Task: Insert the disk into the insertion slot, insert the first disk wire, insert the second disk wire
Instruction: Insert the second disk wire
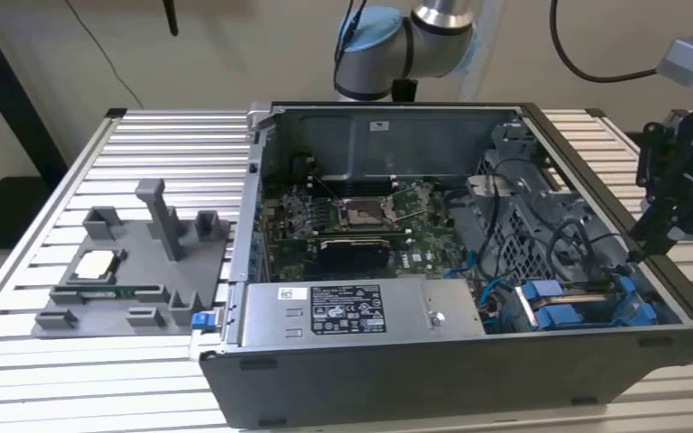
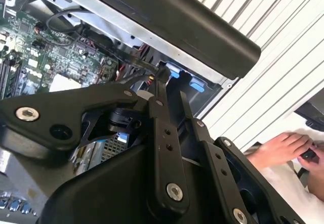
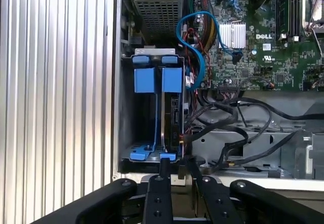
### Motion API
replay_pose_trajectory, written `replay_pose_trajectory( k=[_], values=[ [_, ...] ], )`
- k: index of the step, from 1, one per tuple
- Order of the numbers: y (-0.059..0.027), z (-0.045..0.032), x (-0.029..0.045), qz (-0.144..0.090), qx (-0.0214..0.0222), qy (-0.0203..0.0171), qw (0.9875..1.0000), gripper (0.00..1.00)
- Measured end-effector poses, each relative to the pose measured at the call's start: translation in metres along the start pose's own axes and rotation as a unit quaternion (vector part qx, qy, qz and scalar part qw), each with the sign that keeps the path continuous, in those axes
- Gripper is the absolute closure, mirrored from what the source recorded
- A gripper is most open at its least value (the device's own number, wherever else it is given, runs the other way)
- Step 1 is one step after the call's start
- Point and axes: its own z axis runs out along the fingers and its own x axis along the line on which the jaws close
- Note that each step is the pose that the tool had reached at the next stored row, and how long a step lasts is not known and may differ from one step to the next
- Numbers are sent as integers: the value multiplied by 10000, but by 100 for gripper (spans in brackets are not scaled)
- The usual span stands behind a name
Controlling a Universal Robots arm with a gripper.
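Disk (image 3: 173,115) looks already seated on edge in the slot (image 3: 126,125), near corner on the exterior view's right. My hand (image 3: 172,167) sits right at it, part open. Wire step, I reckon: needs square alignment amid those cables (image 3: 238,107).

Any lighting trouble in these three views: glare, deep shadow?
Exterior view: even room light, no glare, though the case interior is dim around the insertion slot. First wrist view: the slot's depth sits in shadow beside a bright ribbed table. Second wrist view: the table is nearly washed out, and the black tool reads as a dark mass.
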Motion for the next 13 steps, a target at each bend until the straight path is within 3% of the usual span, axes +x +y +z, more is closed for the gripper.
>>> replay_pose_trajectory(
  k=[2,7,8,11,13],
  values=[
    [-2,10,-1,-3,-12,-43,10000,73],
    [-3,12,-1,-6,-13,-58,10000,73],
    [-4,17,-1,-8,-13,-82,10000,73],
    [-13,37,12,-18,-14,-204,9998,73],
    [-24,50,30,-22,-14,-258,9997,73]
  ],
)
